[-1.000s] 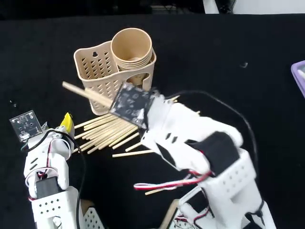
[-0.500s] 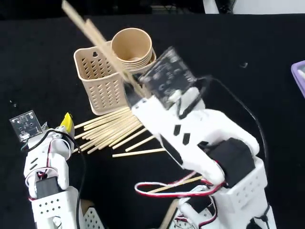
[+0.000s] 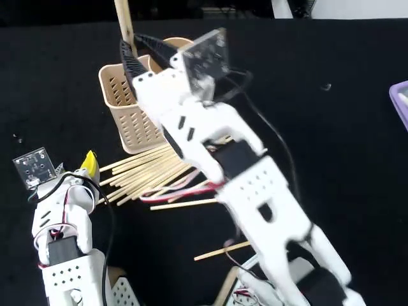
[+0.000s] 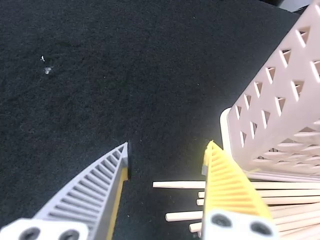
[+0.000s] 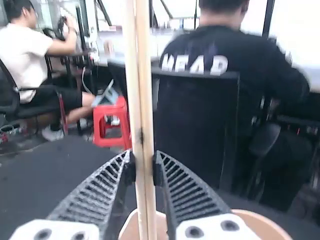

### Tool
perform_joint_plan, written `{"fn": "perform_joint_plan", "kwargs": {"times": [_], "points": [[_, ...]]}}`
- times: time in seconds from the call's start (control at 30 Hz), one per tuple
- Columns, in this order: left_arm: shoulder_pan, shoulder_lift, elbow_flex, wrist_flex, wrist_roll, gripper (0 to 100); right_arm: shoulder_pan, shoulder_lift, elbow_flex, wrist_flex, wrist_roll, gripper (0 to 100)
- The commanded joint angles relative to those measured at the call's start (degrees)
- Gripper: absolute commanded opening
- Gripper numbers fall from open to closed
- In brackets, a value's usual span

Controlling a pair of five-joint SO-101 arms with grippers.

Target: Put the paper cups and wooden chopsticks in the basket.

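- Right gripper (image 5: pixel 142 159): jaws clamped on an upright chopstick pair (image 5: pixel 138 75), above the basket (image 3: pixel 127 121).
- Left gripper (image 4: pixel 167 152): spread wide, empty, beside the basket.
- Paper cups (image 3: pixel 182 42): apparently in the basket, partly hidden.
- Left to do: loose chopsticks (image 3: pixel 143 175) on the table (image 3: pixel 331 127).

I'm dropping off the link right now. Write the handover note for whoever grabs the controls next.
Right hand: shut on the held chopsticks, upright above the basket.
Left hand: open, empty, low over the table beside the basket's base.
Done: paper cups are stacked in the basket.
Left: drop the held chopsticks in, then collect the pile lying in front of the basket and the stray stick nearer the arm bases.
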Motion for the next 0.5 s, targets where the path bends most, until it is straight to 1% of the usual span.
{"fn": "perform_joint_plan", "kwargs": {"times": [0.0, 0.17, 0.3, 0.4, 0.47], "points": [[-0.1, -0.4, 1.4, 0.2, -0.5, 24, -0.8, 5.0, -5.8, -2.0, -2.2, 1.1], [-0.1, -0.4, 1.4, 0.2, -0.5, 24, -0.4, 12.1, -7.6, -2.0, -2.0, 1.1], [-0.1, -0.4, 1.4, 0.2, -0.5, 24, -0.7, 13.8, -7.2, -1.5, -2.0, 1.5], [-0.1, -0.4, 1.4, 0.2, -0.5, 24, -0.8, 13.8, -7.6, 2.1, -2.0, 1.8], [-0.1, -0.4, 1.4, 0.2, -0.5, 24, -0.9, 13.6, -7.7, 4.6, -2.0, 6.0]]}}
